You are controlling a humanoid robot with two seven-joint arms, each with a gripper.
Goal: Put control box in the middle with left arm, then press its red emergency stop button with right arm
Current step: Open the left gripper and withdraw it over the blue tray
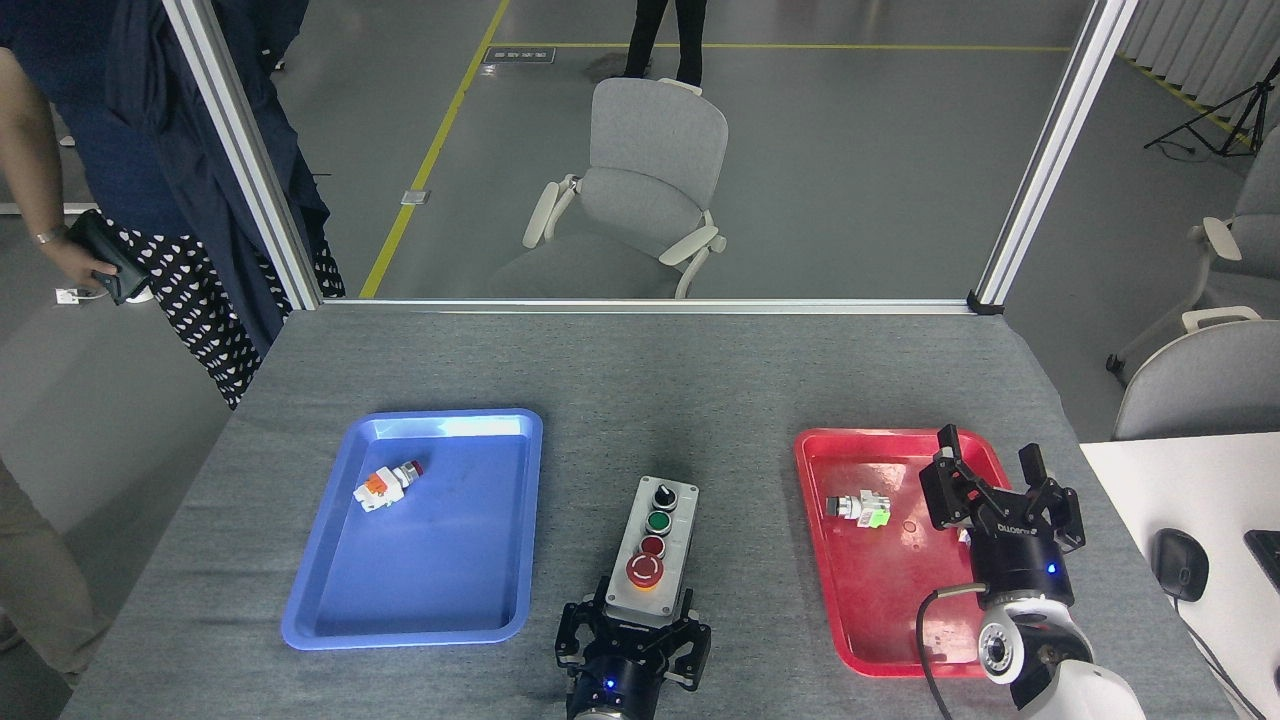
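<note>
1. While the control box (pixel 652 548) lies on the grey desk (pixel 640 380) between the two trays, its long axis runs away from the robot, tilted slightly right at the far end.
2. Top row on the box, far to near: black knob (pixel 662 494), green button (pixel 658 521), small red button (pixel 652 546), then the red emergency stop button (pixel 644 570) with a yellow ring under it.
3. Left gripper (pixel 633 640) sits at the box's near end, fingers spread on both sides of that end. Released or clamped on the box: cannot tell, contact is hidden from this angle. Blue light is lit on its wrist.
4. Right gripper (pixel 1000 490) is over the right part of the red tray (pixel 880 600), well apart from the box. Fingers splayed, nothing between them, so released. Black cable loops off its wrist.
5. Red tray holds a small push-button part with a green end (pixel 860 508), just left of the right gripper, not touching it.
6. Blue tray (pixel 420 590) is left of the box, with a push-button part with an orange end (pixel 388 484) in its far-left area.
7. Beyond the desk: a grey office chair (pixel 640 190), and a person in dark clothing (pixel 150 150) at far left.
</note>
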